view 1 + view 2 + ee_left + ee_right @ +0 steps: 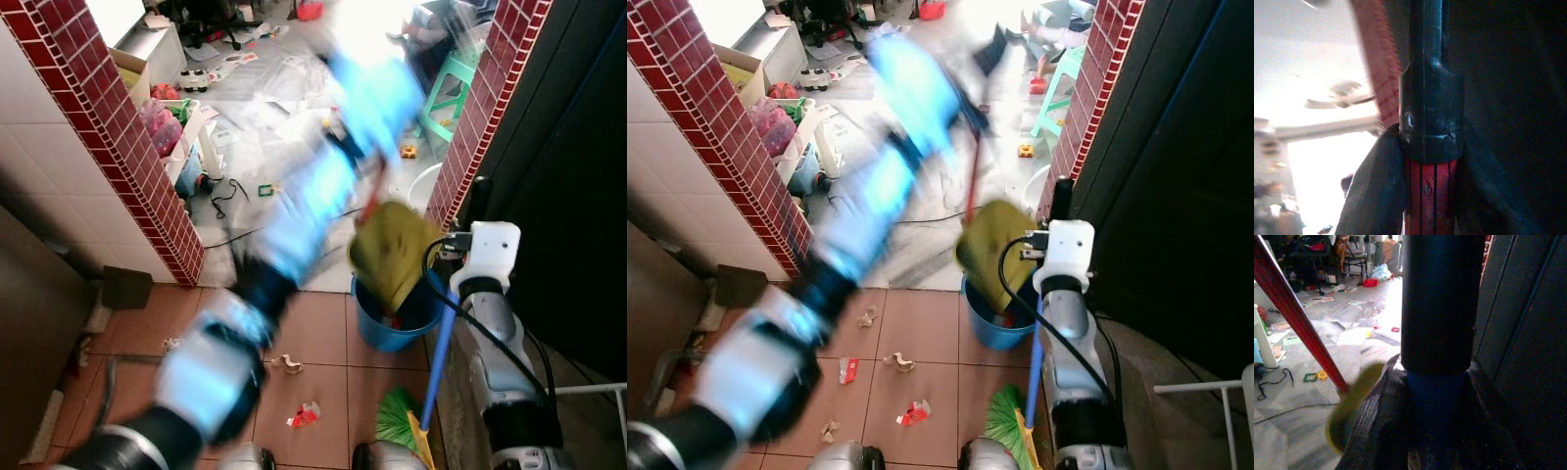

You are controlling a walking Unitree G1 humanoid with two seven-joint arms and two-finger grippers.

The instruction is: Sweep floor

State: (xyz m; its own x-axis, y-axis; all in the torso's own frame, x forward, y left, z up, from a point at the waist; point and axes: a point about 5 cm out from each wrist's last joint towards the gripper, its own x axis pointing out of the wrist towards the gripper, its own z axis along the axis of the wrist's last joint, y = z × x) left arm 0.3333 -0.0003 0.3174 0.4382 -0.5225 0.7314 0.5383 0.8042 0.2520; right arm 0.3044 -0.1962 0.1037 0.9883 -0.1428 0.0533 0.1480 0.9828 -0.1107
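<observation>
A yellow dustpan (394, 253) on a red handle (1429, 196), pinched by the jaws of the blurred left gripper (1430, 161), is held tilted over a blue bucket (397, 318), while a blue-handled broom (427, 392) is clasped upright by the right gripper (1436, 382) above scraps (304, 415) on the tiled floor (323, 372).

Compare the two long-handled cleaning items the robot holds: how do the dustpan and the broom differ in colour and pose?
The dustpan is olive-yellow on a red handle; the broom has green bristles on a blue handle. The dustpan is raised and tipped over the blue bucket, while the broom's bristles sit low by the tiled floor. The left tool grips the dustpan's handle, the right tool the broom's. Both are held on a long handle.
</observation>
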